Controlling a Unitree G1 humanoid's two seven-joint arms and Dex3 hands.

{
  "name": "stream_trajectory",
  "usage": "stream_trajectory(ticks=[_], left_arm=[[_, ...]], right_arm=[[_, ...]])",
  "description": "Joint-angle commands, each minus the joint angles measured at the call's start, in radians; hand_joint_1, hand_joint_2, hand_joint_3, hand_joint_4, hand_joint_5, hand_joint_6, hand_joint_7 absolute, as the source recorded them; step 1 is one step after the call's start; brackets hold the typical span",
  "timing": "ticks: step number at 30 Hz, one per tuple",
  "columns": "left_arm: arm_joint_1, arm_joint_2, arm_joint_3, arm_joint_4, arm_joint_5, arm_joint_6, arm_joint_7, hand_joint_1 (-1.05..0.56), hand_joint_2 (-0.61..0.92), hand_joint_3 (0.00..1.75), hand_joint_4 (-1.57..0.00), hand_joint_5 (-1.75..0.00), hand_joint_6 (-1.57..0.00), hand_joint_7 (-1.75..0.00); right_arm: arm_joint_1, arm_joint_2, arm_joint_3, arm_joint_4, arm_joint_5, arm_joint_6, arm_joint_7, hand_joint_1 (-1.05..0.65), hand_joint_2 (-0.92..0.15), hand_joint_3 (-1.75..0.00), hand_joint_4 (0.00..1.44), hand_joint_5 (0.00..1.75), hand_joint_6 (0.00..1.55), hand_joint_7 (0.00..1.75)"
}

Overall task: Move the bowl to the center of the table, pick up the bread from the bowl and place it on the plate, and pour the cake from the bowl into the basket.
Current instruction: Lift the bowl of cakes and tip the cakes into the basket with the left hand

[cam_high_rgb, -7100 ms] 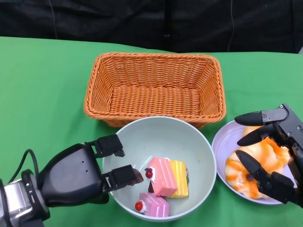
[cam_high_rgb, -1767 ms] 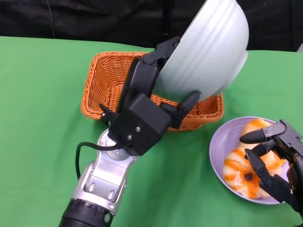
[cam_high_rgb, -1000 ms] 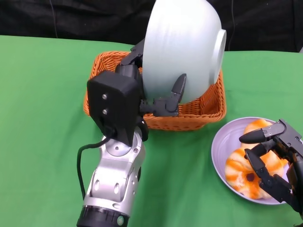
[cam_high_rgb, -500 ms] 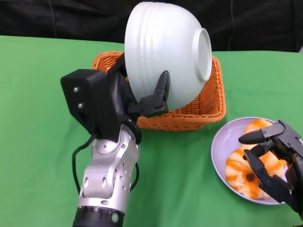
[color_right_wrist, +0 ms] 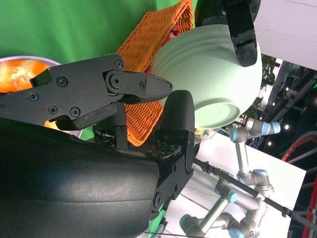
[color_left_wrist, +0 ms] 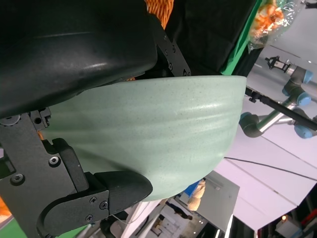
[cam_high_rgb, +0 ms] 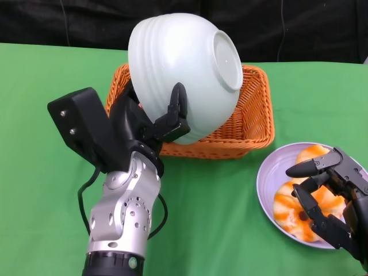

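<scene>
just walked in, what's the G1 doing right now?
The left robot hand grips the bowl and holds it tipped bottom-up over the basket, pouring into it. The bowl blocks most of the basket's inside, so the cake can't be made out there. The bread already lies on the plate, and the right robot hand hovers over it, fingers spread, holding nothing.

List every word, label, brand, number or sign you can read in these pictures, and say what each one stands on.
None: no readable text shows on the bowl, basket, plate, bread, left hand or right hand.
</scene>
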Motion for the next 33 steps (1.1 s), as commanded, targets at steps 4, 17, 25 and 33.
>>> stream_trajectory(ticks=[4,17,25,33], left_arm=[[-0.031,-0.062,0.022,-0.006,-0.062,0.008,0.031,-0.2,0.3,1.75,-1.04,-1.75,-0.88,-1.75],[-0.086,-0.101,0.121,-0.047,-0.387,0.055,0.19,-0.24,0.44,1.52,-1.1,-1.75,-0.81,-1.75],[-0.079,-0.083,0.1,-0.05,-0.451,0.044,0.207,-0.27,0.48,1.45,-1.1,-1.75,-0.8,-1.75],[-0.06,-0.066,0.059,-0.066,-0.41,0.028,0.166,-0.25,0.4,1.54,-1.09,-1.75,-0.82,-1.75]], right_arm=[[0.014,-0.009,-0.003,-0.011,0.02,-0.003,0.006,-0.24,-0.89,-0.46,0.39,1.57,0.38,1.29],[0.025,-0.008,-0.001,-0.02,0.019,-0.001,0.008,-0.22,-0.88,-0.47,0.39,1.56,0.37,1.29],[0.026,-0.008,0.0,-0.022,0.018,0.003,0.009,-0.2,-0.88,-0.48,0.39,1.55,0.37,1.29],[0.025,-0.007,0.0,-0.023,0.013,0.008,0.008,-0.21,-0.88,-0.48,0.4,1.55,0.38,1.28]])
